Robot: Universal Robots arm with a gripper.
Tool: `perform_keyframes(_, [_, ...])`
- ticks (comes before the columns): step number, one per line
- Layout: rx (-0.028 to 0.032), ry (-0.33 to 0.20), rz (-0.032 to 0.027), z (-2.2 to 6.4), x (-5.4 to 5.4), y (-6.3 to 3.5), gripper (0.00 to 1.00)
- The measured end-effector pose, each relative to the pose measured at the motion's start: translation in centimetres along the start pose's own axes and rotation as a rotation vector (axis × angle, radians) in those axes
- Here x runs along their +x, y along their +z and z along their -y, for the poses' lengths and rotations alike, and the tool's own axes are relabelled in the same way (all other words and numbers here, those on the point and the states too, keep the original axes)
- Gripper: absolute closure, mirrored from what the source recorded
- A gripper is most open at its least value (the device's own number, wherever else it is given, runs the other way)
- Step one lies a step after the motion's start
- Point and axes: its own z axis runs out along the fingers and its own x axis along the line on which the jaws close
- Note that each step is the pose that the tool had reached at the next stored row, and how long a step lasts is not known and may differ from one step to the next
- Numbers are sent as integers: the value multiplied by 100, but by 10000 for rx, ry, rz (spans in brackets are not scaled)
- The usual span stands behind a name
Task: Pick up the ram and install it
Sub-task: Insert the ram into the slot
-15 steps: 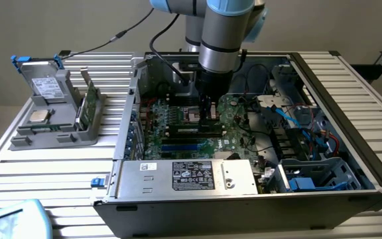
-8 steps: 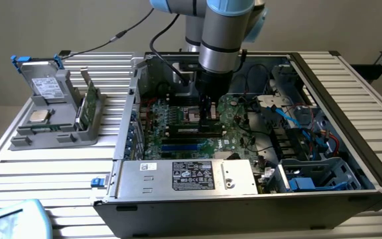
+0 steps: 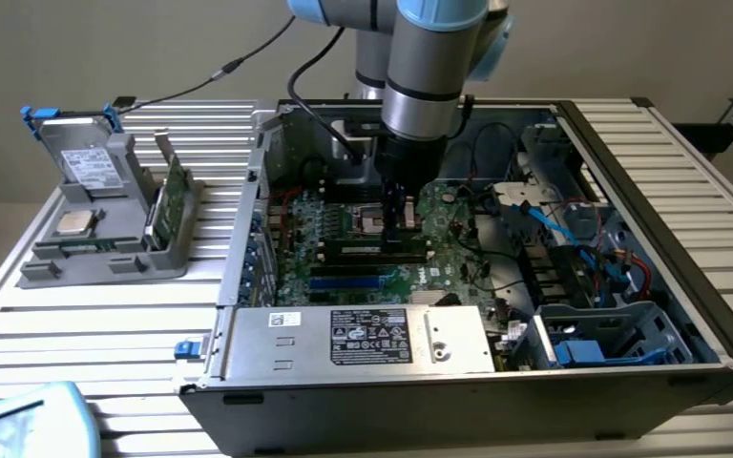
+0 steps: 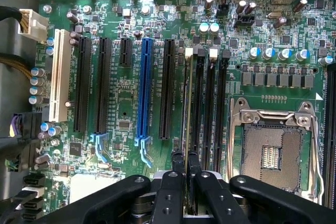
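A slatted metal counter (image 3: 87, 324) carries an open computer case (image 3: 341, 410) lying on its side. The robot arm (image 3: 424, 67) reaches straight down into the case from above. At the near edge of the case, in the exterior view, sits a silver power supply (image 3: 354, 336) with a black label. The green motherboard (image 4: 121, 95) covers the case floor beneath the arm. On the counter at the exterior view's left, well apart from the arm, stands a gray holder (image 3: 99, 248) with parts in it. In the wrist view the board shows a row of long expansion slots, among them a white slot (image 4: 59, 74) and a blue slot (image 4: 144, 87), then a group of black memory slots (image 4: 220, 103), and beside those an open processor socket (image 4: 270, 150) with its metal frame. The end effector (image 4: 186, 163) is clenched on the ram (image 4: 188, 108), one black finger on each face. The ram stands on edge, in line with the memory slot nearest the expansion slots; whether it is pressed fully home cannot be told.
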Motion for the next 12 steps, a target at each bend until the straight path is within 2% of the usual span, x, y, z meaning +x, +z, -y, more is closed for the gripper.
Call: perform_keyframes(12, [-2,8,2,2,-2,12,86])
